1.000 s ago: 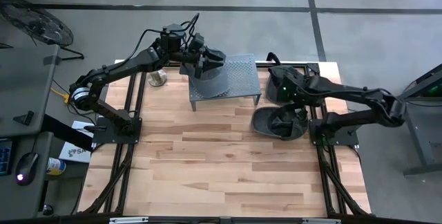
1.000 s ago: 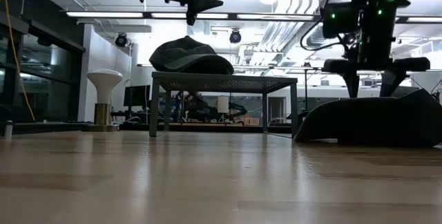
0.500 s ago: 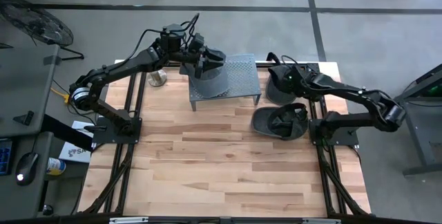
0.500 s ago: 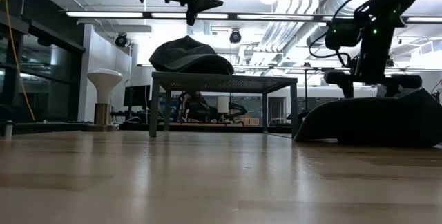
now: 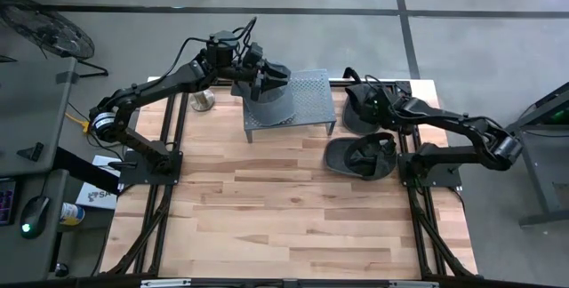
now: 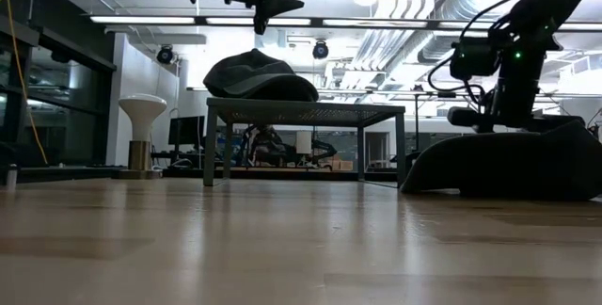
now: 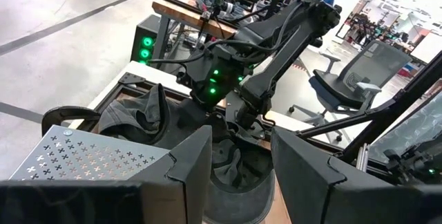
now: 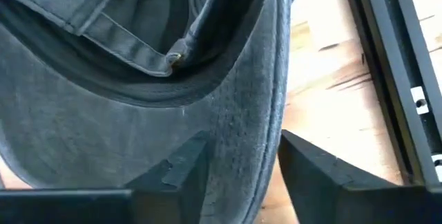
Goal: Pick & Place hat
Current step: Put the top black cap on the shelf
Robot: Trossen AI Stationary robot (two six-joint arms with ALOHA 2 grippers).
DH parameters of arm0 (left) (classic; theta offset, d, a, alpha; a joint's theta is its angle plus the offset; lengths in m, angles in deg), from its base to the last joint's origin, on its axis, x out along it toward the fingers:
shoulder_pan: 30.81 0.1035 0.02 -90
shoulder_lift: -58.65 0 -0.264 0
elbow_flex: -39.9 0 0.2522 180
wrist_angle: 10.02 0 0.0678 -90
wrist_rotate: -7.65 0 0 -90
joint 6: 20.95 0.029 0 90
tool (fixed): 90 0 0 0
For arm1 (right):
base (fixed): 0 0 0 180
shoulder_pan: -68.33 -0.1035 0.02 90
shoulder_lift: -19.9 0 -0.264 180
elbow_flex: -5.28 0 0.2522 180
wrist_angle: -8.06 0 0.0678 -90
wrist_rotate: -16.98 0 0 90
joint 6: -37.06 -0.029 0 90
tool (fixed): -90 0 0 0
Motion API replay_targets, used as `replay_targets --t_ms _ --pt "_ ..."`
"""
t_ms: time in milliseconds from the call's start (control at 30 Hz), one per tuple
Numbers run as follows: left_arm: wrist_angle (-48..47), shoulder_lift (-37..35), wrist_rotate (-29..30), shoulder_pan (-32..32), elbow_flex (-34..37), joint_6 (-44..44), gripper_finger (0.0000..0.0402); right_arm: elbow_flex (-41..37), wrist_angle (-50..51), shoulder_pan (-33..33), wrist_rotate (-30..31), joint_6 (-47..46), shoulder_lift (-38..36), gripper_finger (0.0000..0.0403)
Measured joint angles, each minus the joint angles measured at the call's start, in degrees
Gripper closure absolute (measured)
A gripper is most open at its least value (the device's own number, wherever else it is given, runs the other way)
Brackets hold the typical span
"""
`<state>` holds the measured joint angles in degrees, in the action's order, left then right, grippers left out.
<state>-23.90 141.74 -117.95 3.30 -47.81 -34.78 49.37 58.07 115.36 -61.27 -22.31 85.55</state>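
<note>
My right gripper (image 8: 238, 165) has its jaws straddling the brim of the far hat (image 5: 364, 108), not yet clamped. I should close squarely and deep before lifting. Beyond, my left gripper (image 5: 276, 76) hangs parted, empty, above the perforated stand (image 5: 311, 92).

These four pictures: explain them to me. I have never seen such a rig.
Two dark robot arms work at a wooden table. One camera looks down from above, one looks level across the tabletop, and one sits on each wrist. A hat lies on a small metal stand; the left end effector hangs open above it, empty. Two more hats lie on the table's right side. The right end effector straddles the brim of the farther hat, its fingers on either side.
</note>
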Motion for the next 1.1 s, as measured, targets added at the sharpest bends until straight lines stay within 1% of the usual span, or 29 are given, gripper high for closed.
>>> replay_targets --t_ms 167,333,367,500,667,867,1000,1100 --pt "0.0 0.0 0.0 0.0 0.0 0.0 0.0255 -0.1 -0.7 0.0 0.0 1.8 0.0 0.0308" --pt "0.0 0.0 0.0 0.0 0.0 0.0 0.0255 0.1 -1.2 -0.1 -0.3 4.2 -0.5 0.0382" --pt "0.0 0.0 0.0 0.0 0.0 0.0 0.0255 0.2 -1.4 -0.3 -0.4 5.0 -0.9 0.0389" --pt "0.1 0.0 0.0 0.0 0.0 0.0 0.0255 1.3 1.9 -1.4 1.1 5.7 -3.4 0.0394" --pt "0.6 0.0 0.0 0.0 0.0 -2.0 0.0255 7.2 10.9 -4.0 8.2 9.0 -7.4 0.0397" --pt "1.9 -0.1 0.0 0.0 0.0 -3.6 0.0255 18.0 19.9 -9.2 16.9 12.1 -10.0 0.0398" --pt "4.0 -0.1 0.2 0.0 0.0 -4.9 0.0255 26.4 23.4 -13.9 23.0 13.0 -9.3 0.0398" --pt "5.5 -0.1 0.6 0.0 0.0 -6.8 0.0255 32.2 25.1 -17.3 25.7 13.6 -7.6 0.0398"
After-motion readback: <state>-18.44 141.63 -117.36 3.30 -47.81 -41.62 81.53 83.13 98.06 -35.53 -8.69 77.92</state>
